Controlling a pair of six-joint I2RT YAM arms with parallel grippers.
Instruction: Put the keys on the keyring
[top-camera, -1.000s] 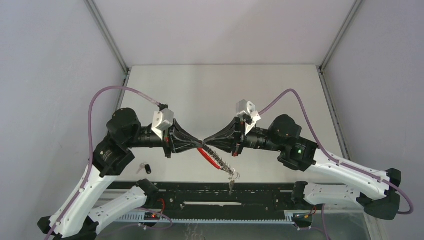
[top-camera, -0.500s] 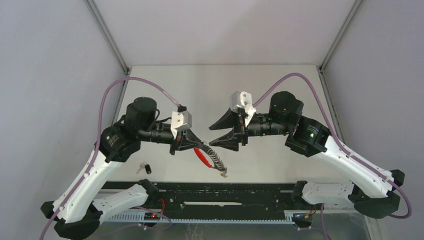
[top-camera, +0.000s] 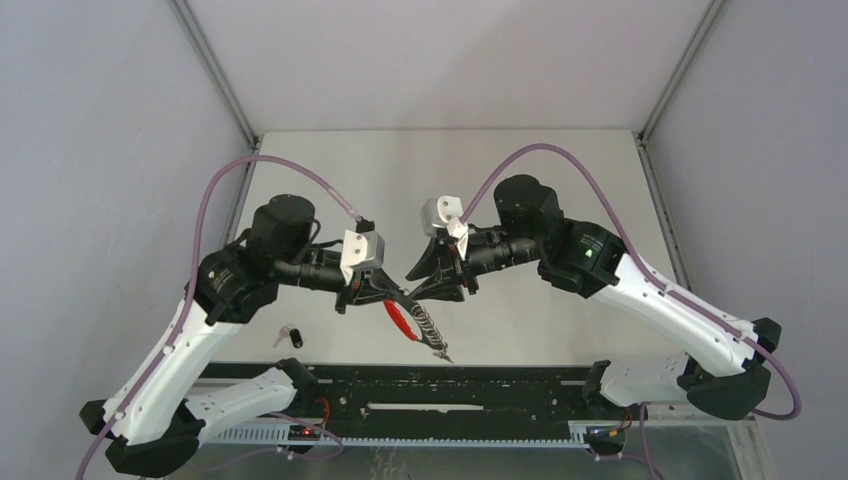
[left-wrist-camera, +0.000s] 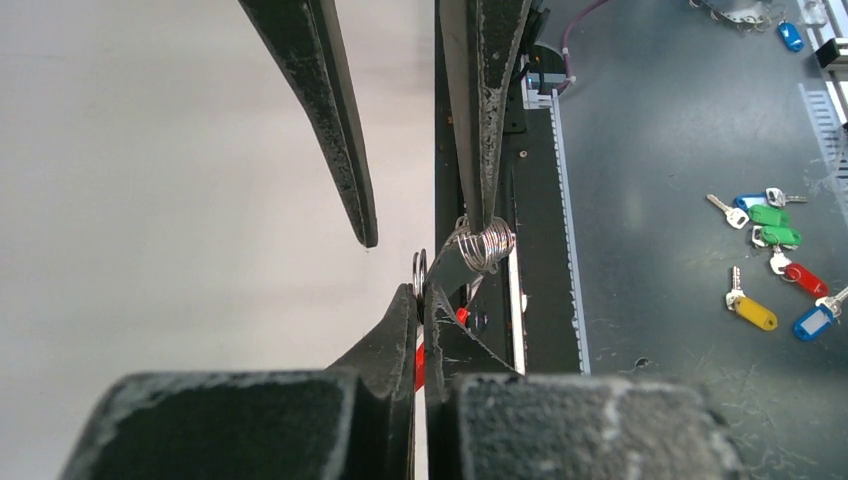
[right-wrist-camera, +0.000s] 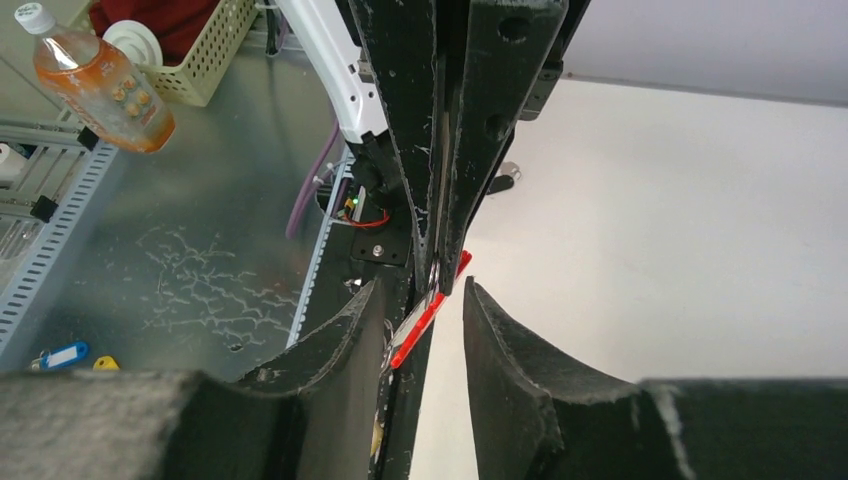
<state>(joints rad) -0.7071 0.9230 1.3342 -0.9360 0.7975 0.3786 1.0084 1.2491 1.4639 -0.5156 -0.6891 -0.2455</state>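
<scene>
Keyring (top-camera: 402, 318) in left hand (top-camera: 400, 296); red-filled basket (right-wrist-camera: 215, 52)

Mid-table is tight: the right gripper (top-camera: 413, 284), jaws apart, flanks the tip of the left gripper (top-camera: 403, 298), which is clamped on the red curved plastic keyring (top-camera: 404, 318) (its wire rings dangle twd the black rail (top-camera: 520, 385)). Small silver key w/ black tag (top-camera: 291, 336) lies near-left, by the left arm. Passing room over the far part of the white table (top-camera: 450, 170).
</scene>
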